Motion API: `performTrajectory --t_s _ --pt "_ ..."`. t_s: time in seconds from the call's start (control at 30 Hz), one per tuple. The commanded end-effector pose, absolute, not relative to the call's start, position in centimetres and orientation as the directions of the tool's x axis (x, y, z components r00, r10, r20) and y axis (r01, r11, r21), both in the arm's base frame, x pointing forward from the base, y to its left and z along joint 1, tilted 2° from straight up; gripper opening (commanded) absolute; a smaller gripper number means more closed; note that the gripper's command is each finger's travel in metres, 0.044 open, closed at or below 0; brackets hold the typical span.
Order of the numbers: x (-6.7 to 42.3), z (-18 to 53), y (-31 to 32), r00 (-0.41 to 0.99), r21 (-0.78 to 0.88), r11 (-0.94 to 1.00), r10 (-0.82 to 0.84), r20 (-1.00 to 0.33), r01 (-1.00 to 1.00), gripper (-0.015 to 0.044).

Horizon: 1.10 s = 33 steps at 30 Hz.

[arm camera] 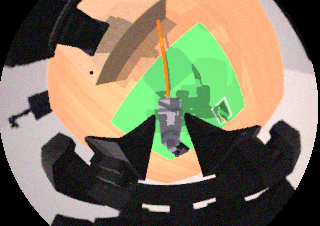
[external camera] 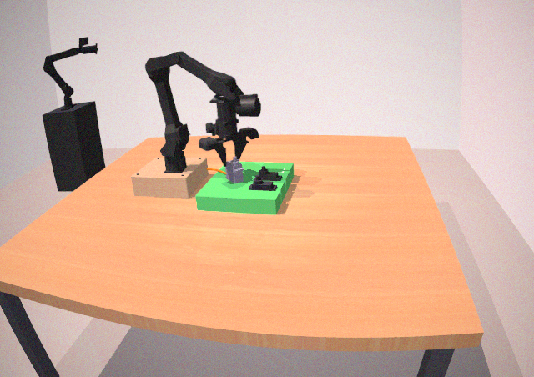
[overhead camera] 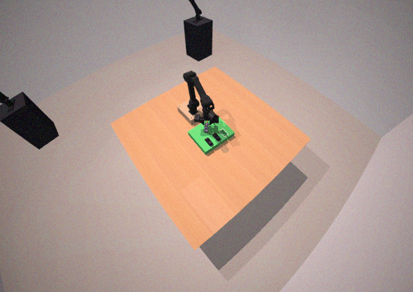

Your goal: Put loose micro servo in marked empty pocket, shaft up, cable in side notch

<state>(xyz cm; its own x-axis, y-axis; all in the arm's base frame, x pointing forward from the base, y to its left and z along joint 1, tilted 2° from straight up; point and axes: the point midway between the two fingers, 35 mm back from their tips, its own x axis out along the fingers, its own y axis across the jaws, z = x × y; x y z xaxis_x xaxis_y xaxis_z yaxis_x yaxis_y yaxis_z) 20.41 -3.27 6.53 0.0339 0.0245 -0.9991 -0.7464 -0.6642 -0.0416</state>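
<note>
The loose servo (overhead camera: 206, 126) (external camera: 235, 170) (arm camera: 170, 118) is grey-purple and stands on the green deck (overhead camera: 197, 134) (external camera: 234, 203) (arm camera: 205, 46), slightly tilted in the exterior view, with its shaft end up. Its orange cable (external camera: 216, 171) (arm camera: 164, 61) runs out toward the arm's base. My gripper (overhead camera: 207, 121) (external camera: 232, 162) (arm camera: 170, 115) points down, part-way open, one finger on each side of the servo's upper part. Narrow gaps show between fingers and servo in the wrist view. The white-outlined pocket (overhead camera: 226, 130) (external camera: 275, 168) (arm camera: 220, 104) is empty, near the deck's far corner.
Two black servos sit in the deck beside the pocket, one nearer it (overhead camera: 216, 136) (external camera: 270, 174) and one farther (overhead camera: 209, 141) (external camera: 263, 185). The arm's wooden base block (external camera: 159, 187) (arm camera: 125, 1) stands close to the left of the deck in the exterior view. Other arms on black pedestals stand off the table.
</note>
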Motion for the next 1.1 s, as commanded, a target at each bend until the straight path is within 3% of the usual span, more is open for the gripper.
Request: performTrajectory --t_s 0.0,0.17,0.3,1.07 --pt "20.4 6.5 -3.3 0.033 -0.039 -0.661 0.021 -0.999 -0.750 0.0118" --pt "20.4 6.5 -3.3 0.033 -0.039 -0.661 0.021 -0.999 -0.750 0.0085" --pt "20.4 7.3 -3.3 0.034 -0.040 -0.660 0.022 -0.999 -0.750 0.0000" --pt "20.2 9.5 -3.6 0.033 -0.039 -0.661 0.021 -0.999 -0.750 0.0000"
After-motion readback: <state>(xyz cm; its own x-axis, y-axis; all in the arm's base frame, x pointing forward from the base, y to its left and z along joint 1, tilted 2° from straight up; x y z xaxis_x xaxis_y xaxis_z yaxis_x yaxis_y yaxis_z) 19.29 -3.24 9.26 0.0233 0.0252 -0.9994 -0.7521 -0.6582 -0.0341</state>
